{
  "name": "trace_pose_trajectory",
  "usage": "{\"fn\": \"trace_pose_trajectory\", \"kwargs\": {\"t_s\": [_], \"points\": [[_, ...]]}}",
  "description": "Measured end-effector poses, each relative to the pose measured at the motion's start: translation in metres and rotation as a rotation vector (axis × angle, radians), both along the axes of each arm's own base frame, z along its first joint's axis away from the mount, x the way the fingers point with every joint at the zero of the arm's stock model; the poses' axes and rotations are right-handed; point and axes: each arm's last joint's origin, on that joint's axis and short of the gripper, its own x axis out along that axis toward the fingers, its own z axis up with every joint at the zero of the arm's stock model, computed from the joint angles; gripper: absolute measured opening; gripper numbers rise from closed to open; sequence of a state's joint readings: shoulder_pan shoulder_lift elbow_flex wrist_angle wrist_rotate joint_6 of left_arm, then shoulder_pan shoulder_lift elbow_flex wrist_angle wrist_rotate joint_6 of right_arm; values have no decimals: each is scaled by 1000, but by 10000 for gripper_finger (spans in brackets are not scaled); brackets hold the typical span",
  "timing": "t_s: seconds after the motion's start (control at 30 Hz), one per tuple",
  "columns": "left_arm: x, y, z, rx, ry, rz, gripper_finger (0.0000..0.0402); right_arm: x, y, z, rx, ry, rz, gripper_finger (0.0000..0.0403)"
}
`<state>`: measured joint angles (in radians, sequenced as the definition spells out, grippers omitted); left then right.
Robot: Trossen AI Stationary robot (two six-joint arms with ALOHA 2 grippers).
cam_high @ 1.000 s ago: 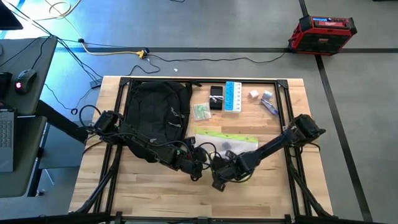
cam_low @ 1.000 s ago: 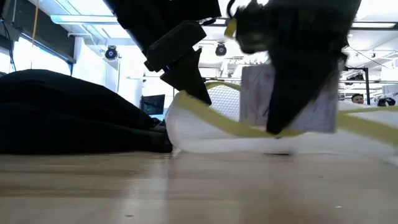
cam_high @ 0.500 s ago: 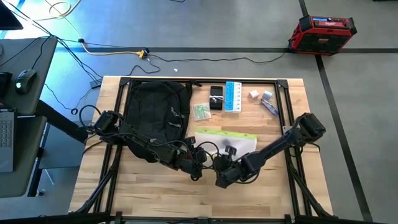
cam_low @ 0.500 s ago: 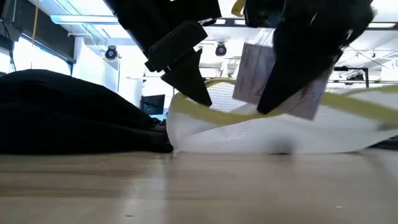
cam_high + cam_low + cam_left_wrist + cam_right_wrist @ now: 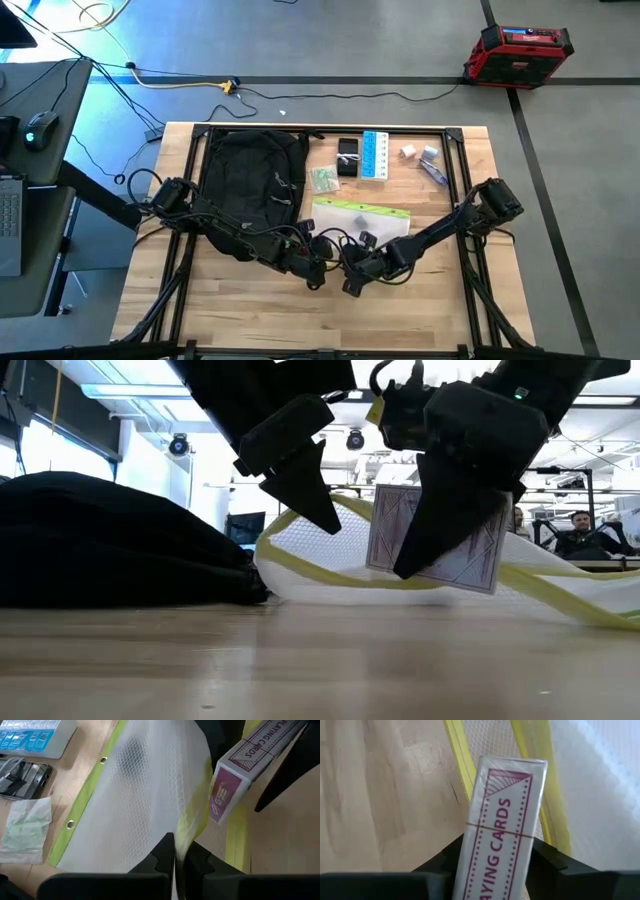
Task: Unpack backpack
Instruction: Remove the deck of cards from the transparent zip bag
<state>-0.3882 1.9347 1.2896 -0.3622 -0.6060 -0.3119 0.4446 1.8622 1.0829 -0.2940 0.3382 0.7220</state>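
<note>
The card box point(image 5: 235, 775) reads "PLAYING CARDS" along its side, with "25" on its end flap.

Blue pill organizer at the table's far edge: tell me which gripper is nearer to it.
Right, narrowly. The right gripper, holding the card box, sits almost straight toward the near edge from the pill organizer. The left gripper, pinching the mesh pouch, is farther toward the backpack.

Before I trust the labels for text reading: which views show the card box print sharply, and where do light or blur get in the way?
Right wrist view: playing card box fills the frame, print large but slightly soft. Left wrist view: the box's lettering is legible, while the mesh pouch looks hazy. Low view: bright ceiling lights backlight the right gripper, so it shows as a silhouette. High view: box too small to read.
</note>
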Motion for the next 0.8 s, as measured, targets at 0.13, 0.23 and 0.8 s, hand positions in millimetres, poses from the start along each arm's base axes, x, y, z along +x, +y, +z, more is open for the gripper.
{"fn": "trace_pose_trajectory", "kwargs": {"t_s": [0.13,0.23,0.8], "points": [[0,0,0,-1,0,-1,0,3,4,4,38,0,42,127],[0,-1,0,-2,1,-3,0,5,11,9,45,-13,161,127],[0,0,0,-2,1,-1,0,9,9,-6,-46,-16,82,156]]}}
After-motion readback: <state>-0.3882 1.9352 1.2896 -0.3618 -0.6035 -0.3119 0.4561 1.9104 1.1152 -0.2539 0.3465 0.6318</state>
